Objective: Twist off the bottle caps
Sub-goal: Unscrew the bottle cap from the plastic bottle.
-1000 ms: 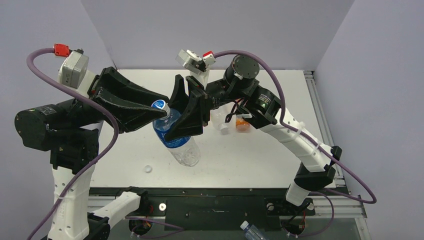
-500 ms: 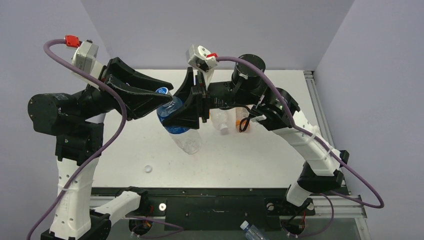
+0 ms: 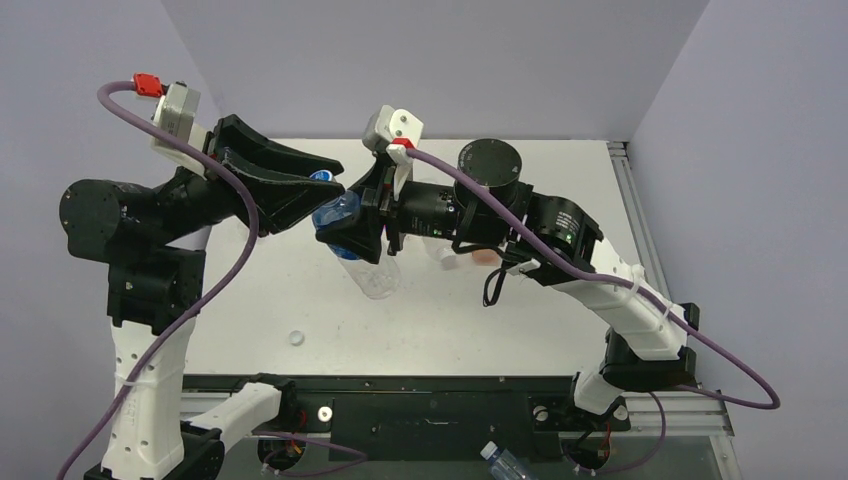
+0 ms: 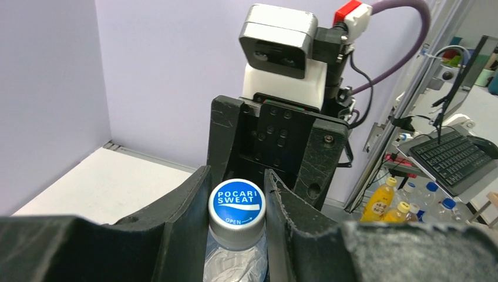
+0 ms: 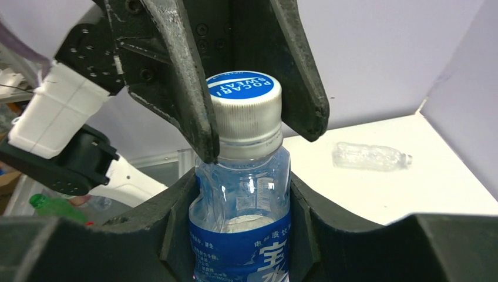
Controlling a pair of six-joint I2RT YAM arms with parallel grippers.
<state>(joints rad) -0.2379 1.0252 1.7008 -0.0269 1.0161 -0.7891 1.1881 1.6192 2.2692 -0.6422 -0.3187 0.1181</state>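
The bottle cap (image 5: 245, 108) has a blue top printed with white lettering over a white ridged side, and the clear bottle (image 5: 238, 194) under it carries a blue label with white characters. The left gripper (image 4: 236, 200) and the right gripper (image 5: 241, 214) are both matt black with pale scuffs at their edges, on arms (image 3: 140, 390) of black and white sections trailed by purple cables (image 3: 112, 88) with a red connector (image 3: 148, 83). The table (image 3: 480, 330) is white, the walls (image 3: 450, 60) pale lilac, the loose cap (image 3: 295, 338) white, and the far bottle (image 3: 486, 256) orange.
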